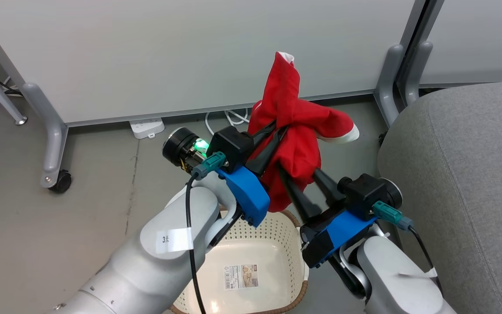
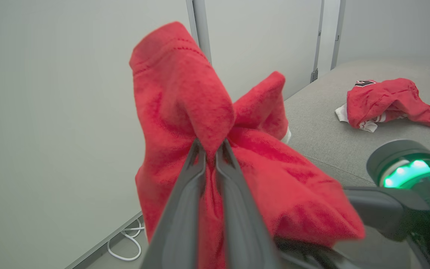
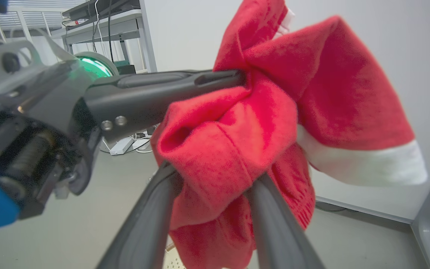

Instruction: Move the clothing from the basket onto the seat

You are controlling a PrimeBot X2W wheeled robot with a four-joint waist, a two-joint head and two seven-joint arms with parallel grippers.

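Clothing: 1 red garment (image 1: 292, 131) hangs above the basket (image 1: 277, 226), clenched by the left gripper (image 1: 279, 128), the right gripper (image 1: 298, 170) spread open around a fold; the other garment (image 2: 386, 101) lies on the seat (image 2: 323, 138).

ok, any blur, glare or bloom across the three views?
Head view: sharp, evenly lit, soft shadows, no harsh glare. Left wrist view: held red garment and left hand soft from closeness, green light ring blooms, second garment on the seat crisper. Right wrist view: left hand's body out of focus at the left, held garment's weave fairly sharp.
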